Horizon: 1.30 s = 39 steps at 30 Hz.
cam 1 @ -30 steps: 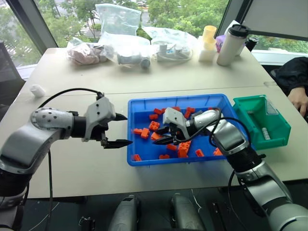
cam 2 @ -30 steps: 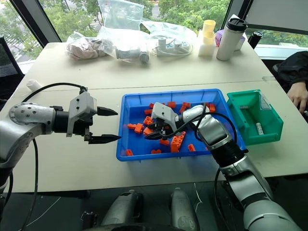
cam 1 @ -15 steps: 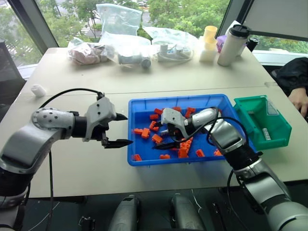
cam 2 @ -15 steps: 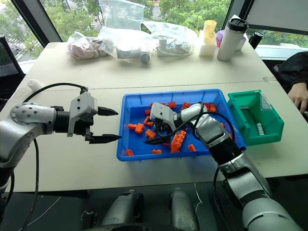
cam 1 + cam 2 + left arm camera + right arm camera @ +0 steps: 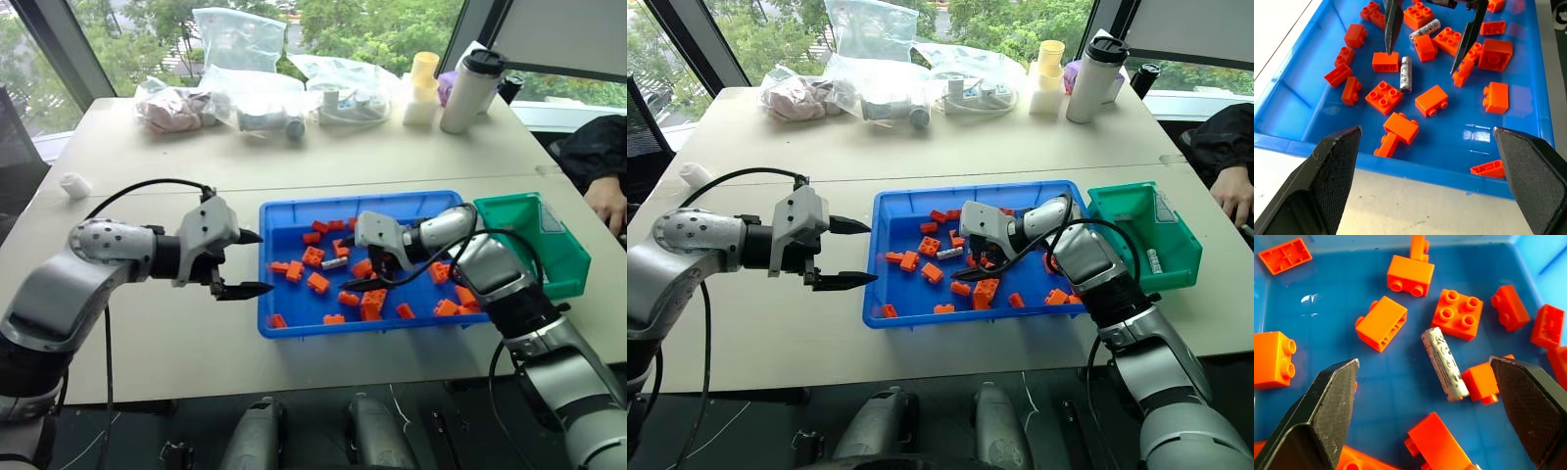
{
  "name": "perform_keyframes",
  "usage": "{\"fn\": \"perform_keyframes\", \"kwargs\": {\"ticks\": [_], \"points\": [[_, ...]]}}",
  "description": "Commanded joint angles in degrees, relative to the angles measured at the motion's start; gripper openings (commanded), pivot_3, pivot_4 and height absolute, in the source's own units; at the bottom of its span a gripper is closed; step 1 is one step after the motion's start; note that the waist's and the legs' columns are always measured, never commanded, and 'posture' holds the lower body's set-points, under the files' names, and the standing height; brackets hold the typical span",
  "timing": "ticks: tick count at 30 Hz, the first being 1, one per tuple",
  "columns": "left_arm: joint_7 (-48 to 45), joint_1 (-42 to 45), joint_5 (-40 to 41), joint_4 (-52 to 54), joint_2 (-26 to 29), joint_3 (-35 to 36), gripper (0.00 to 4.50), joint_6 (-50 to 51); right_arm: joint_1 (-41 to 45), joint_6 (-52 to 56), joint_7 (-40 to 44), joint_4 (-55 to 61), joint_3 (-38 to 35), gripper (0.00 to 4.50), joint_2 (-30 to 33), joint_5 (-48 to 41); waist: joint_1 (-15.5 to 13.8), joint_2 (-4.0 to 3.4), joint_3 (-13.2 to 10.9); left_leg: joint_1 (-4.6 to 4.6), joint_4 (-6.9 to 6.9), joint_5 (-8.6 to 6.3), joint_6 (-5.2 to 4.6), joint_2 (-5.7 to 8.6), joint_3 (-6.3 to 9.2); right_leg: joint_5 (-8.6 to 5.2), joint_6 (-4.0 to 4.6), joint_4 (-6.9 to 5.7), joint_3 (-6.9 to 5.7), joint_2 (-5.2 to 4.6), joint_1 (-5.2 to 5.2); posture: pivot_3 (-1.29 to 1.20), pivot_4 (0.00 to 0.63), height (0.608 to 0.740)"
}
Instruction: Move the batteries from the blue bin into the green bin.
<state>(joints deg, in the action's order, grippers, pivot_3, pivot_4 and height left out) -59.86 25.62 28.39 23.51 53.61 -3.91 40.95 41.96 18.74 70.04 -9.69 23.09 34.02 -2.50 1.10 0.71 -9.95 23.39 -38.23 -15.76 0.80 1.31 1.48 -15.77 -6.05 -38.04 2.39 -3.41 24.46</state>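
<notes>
silver battery print unreadable | blue bin | both grippers' fingers wide

Office or lab room, beige tables, big windows

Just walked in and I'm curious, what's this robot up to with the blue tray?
It is sorting batteries out of orange bricks in the blue bin into the green bin. The right gripper hangs open inside the blue bin, holding nothing, over a battery lying loose among the bricks. The left gripper is open too, hovering beside the blue bin's left wall. One battery lies in the green bin.
</notes>
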Motion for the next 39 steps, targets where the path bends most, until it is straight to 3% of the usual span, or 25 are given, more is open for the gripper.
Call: {"fn": "perform_keyframes", "kwargs": {"ticks": [1, 3, 9, 10, 16, 22, 25, 28, 35, 39], "points": [[-0.44, 0.94, -0.52, 0.76, 0.09, -0.06, 4.5, -0.85, 2.6, -4.17, 0.17, -2.49, 0.6, 4.18, -1.03, 2.05, -0.03, 0.0, 0.0, 0.0, 0.0, 0.0, 0.0, 0.01, 0.0, 0.0, 0.0, 0.0, 0.0, -0.01, 0.0, 0.0, 0.15, 0.74], [-0.52, 0.79, -0.61, 0.87, 0.13, 0.07, 4.5, -0.82, 3.07, -5.87, 0.2, -4.5, 1.23, 3.57, -1.75, 3.07, -0.13, 0.0, 0.0, 0.0, 0.0, 0.0, 0.0, 0.01, 0.0, 0.0, 0.0, 0.0, 0.0, -0.01, 0.0, 0.0, 0.15, 0.74], [-0.36, 0.55, -0.59, 1.21, 0.14, 0.37, 4.5, -0.46, 5.77, -11.16, 0.93, -14.57, 3.83, 0.37, -4.48, 7.38, 0.01, 0.0, 0.0, -0.01, 0.0, 0.01, 0.01, 0.01, 0.0, 0.0, 0.0, 0.0, 0.0, -0.01, -0.01, 0.0, 0.15, 0.74], [-0.33, 0.46, -0.61, 1.24, 0.19, 0.45, 4.5, -0.46, 5.93, -11.25, 1.42, -14.91, 3.68, 0.02, -4.63, 7.26, 0.02, 0.0, 0.0, -0.02, 0.0, 0.01, 0.01, 0.0, 0.01, 0.0, 0.0, -0.01, 0.0, -0.01, -0.01, 0.0, 0.15, 0.74], [-0.02, 0.0, -0.44, 1.54, 0.26, 0.86, 4.5, -0.33, 6.58, -8.13, 1.58, -12.42, -0.01, 0.02, -5.18, 4.44, -0.02, 0.0, 0.0, -0.02, 0.0, 0.01, 0.02, 0.01, 0.01, 0.0, 0.0, -0.01, 0.0, -0.02, -0.02, 0.0, 0.15, 0.74], [0.69, -0.48, 1.8, 2.92, 0.19, 3.01, 4.5, 1.54, 6.71, 7.34, -2.76, 3.54, -13.65, 0.02, -0.27, -3.98, -0.39, -0.03, -0.02, 0.04, 0.0, 0.01, 0.02, 0.03, 0.02, 0.0, 0.0, -0.01, -0.01, -0.09, 0.02, 0.0, 0.15, 0.74], [4.97, 3.62, 5.99, 2.0, -6.71, 4.6, 4.5, 2.94, 4.08, 20.49, -10.73, 11.79, -28.73, 0.02, 3.44, -10.08, -1.09, 0.0, 0.0, 0.04, 0.0, 0.01, 0.02, 0.04, 0.06, 0.0, 0.0, 0.0, -0.03, -0.15, 0.0, 0.0, 0.15, 0.74], [4.91, 7.43, 8.01, 0.6, -11.36, 3.16, 4.5, 3.17, -1.43, 26.69, -18.47, 13.58, -37.4, 0.02, 8.68, -8.2, -2.01, 0.15, 0.09, 0.05, -0.03, 0.0, 0.01, 0.09, 0.12, 0.0, 0.0, 0.08, -0.09, -0.17, -0.11, 0.0, 0.15, 0.74], [3.58, 14.4, 8.12, -6.64, -19.24, 0.02, 4.5, 0.9, -13.03, 35.48, -27.71, 15.8, -45.27, 0.02, 16.82, -6.73, -0.81, 0.07, 0.11, 0.0, 0.0, 0.01, 0.0, 0.12, 0.0, 0.0, 0.0, 0.04, 0.04, -0.13, -0.11, 0.0, 0.15, 0.74], [0.44, 15.97, 6.1, -9.65, -19.9, -2.2, 4.5, -0.78, -16.24, 38.21, -31.73, 17.14, -47.09, 0.02, 17.48, -6.98, 0.27, 0.04, 0.12, -0.06, 0.03, 0.01, 0.0, 0.04, -0.02, 0.0, 0.0, 0.01, 0.09, -0.01, -0.11, 0.0, 0.15, 0.74]]}}
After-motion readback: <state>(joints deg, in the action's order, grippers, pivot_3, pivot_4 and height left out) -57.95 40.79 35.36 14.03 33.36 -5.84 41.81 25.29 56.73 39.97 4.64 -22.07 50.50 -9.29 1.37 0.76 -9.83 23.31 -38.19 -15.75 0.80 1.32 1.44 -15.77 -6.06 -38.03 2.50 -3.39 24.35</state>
